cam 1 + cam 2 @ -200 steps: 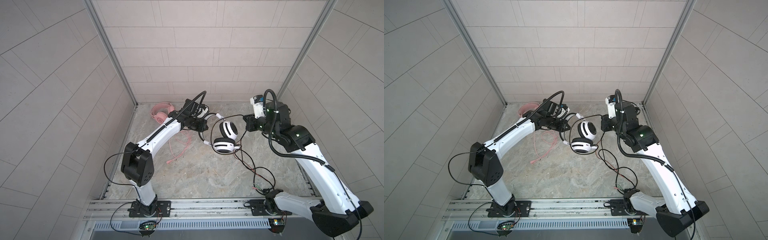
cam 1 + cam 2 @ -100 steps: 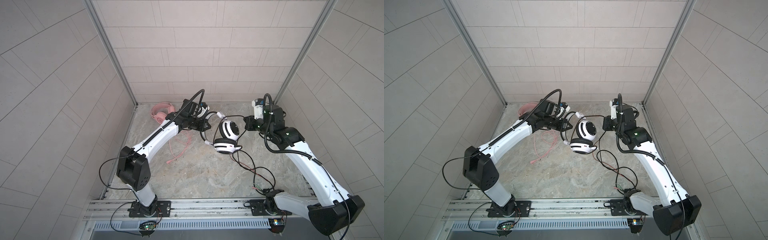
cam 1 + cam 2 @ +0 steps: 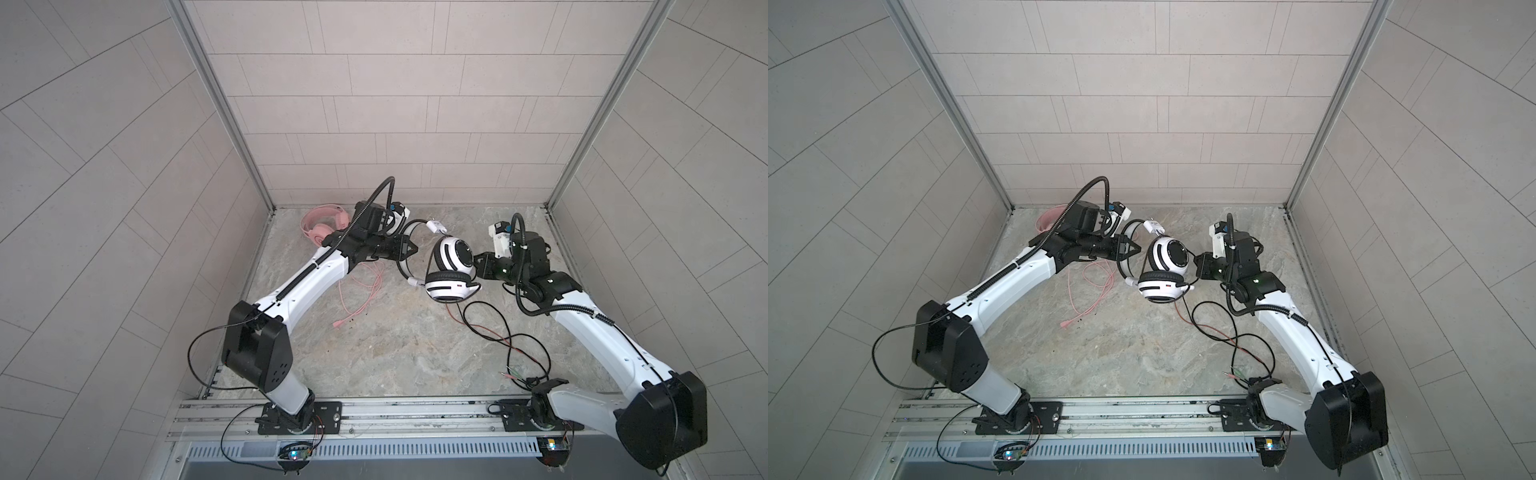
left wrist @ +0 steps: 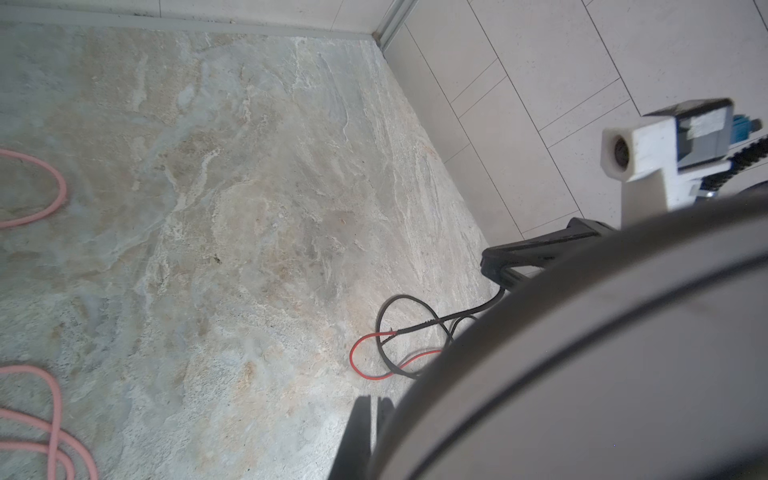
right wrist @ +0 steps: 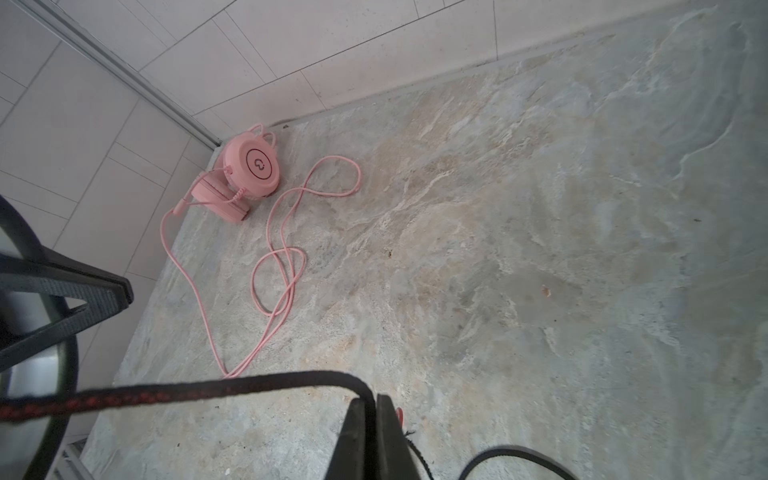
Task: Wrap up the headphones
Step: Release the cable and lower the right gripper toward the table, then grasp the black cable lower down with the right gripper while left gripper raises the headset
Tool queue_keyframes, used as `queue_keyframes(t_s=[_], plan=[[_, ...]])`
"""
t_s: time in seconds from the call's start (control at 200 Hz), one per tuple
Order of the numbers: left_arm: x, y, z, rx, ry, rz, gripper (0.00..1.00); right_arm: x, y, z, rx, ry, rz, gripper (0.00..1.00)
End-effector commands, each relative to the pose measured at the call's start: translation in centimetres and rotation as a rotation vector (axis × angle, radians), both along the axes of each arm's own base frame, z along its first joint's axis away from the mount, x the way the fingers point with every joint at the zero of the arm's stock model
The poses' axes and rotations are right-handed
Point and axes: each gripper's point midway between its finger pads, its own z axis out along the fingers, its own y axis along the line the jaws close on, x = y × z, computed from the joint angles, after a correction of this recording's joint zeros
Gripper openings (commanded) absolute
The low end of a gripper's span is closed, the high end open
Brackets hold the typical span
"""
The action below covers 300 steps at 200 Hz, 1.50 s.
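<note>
The white-and-black headphones (image 3: 453,259) (image 3: 1168,259) hang above the floor between both arms. My left gripper (image 3: 410,249) (image 3: 1133,249) (image 4: 376,405) is shut on their thin black headband (image 3: 402,266). The headband fills much of the left wrist view. My right gripper (image 3: 478,266) (image 3: 1198,266) (image 5: 372,401) is shut on the black-and-red cable (image 5: 166,392), right beside the cups. The rest of that cable (image 3: 498,328) trails in loops on the floor. The pink headphones (image 3: 322,226) (image 5: 249,172) lie in the far left corner.
The pink cable (image 3: 365,291) (image 5: 282,257) lies in loose loops under my left forearm. The black cable's plugs (image 3: 513,374) rest near the right arm's base (image 3: 536,409). Tiled walls close in three sides, with a metal rail (image 3: 374,415) along the front.
My right arm has come lower and closer to the ear cups, with the cable still pinched. The left elbow has swung outward a little. The headphones have stayed about where they were.
</note>
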Motion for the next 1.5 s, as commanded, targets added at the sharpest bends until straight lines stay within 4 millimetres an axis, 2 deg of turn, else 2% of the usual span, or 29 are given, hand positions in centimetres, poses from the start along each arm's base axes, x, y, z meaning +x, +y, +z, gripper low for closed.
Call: queue_keyframes(t_s=[0.0,0.1,0.22,0.33,0.545,0.555,0.59,0.625,0.675,0.696,0.711,0.786,0.936,0.966,0.981,1.016,1.156,1.301,1.386,1.496], plan=[[-0.1,-0.1,4.1,-0.082,-0.066,-0.01,0.0,0.0,0.8,-0.5,0.049,0.014,0.017,0.19],[0.2,-0.1,3.9,-0.073,-0.042,-0.011,0.0,-0.6,1.2,-1.6,0.052,0.029,0.037,0.35],[0.5,0.4,3.3,-0.044,-0.037,0.009,0.0,-0.8,1.9,-2.9,0.081,0.052,0.051,0.49],[0.6,0.6,3.6,-0.046,-0.022,0.014,0.0,-1.3,2.8,-4.4,0.078,0.072,0.071,0.55],[1.4,1.8,3.2,-0.019,-0.001,0.048,0.0,-3.1,5.0,-9.3,0.06,0.178,0.149,0.6],[1.5,1.8,3.2,-0.024,0.002,0.048,0.0,-3.2,5.2,-9.5,0.06,0.18,0.155,0.62],[1.6,1.9,3.3,-0.036,0.005,0.052,0.0,-3.5,5.5,-10.1,0.057,0.185,0.16,0.77],[1.7,2.1,3.1,-0.035,0.007,0.058,0.0,-3.7,5.6,-10.9,0.056,0.191,0.155,0.85],[2.0,2.4,2.8,-0.022,0.01,0.072,0.0,-3.9,6.1,-11.5,0.066,0.182,0.166,0.89],[2.0,2.4,2.8,-0.018,0.014,0.075,0.0,-3.8,6.4,-11.3,0.074,0.168,0.169,0.89],[2.0,2.5,2.7,-0.018,0.019,0.077,0.0,-4.3,6.4,-12.2,0.07,0.186,0.171,0.89],[2.3,2.6,2.7,-0.04,0.039,0.081,0.0,-4.6,7.3,-12.9,0.074,0.177,0.193,0.89],[2.7,3.1,2.8,-0.052,0.039,0.097,0.0,-3.5,8.6,-14.9,0.035,0.181,0.229,0.89],[2.8,3.2,3.0,-0.061,0.04,0.099,0.0,-3.5,8.9,-15.6,0.037,0.194,0.241,0.92],[2.8,3.2,3.1,-0.068,0.04,0.1,0.0,-2.8,9.4,-15.0,0.045,0.175,0.249,0.94],[2.9,3.3,3.5,-0.088,0.041,0.099,0.0,-2.5,10.2,-15.2,0.047,0.173,0.267,0.95],[3.5,4.2,3.6,-0.105,0.035,0.125,0.0,-3.0,13.9,-16.7,0.041,0.186,0.337,0.96],[5.0,5.8,4.3,-0.192,0.06,0.168,0.0,-4.3,16.3,-17.9,0.073,0.215,0.389,0.86],[6.1,7.3,4.7,-0.217,0.067,0.217,0.0,-5.1,16.5,-18.8,0.075,0.24,0.397,0.75],[7.2,8.9,6.2,-0.223,0.035,0.267,0.0,-6.1,16.5,-19.4,0.094,0.27,0.394,0.6]])
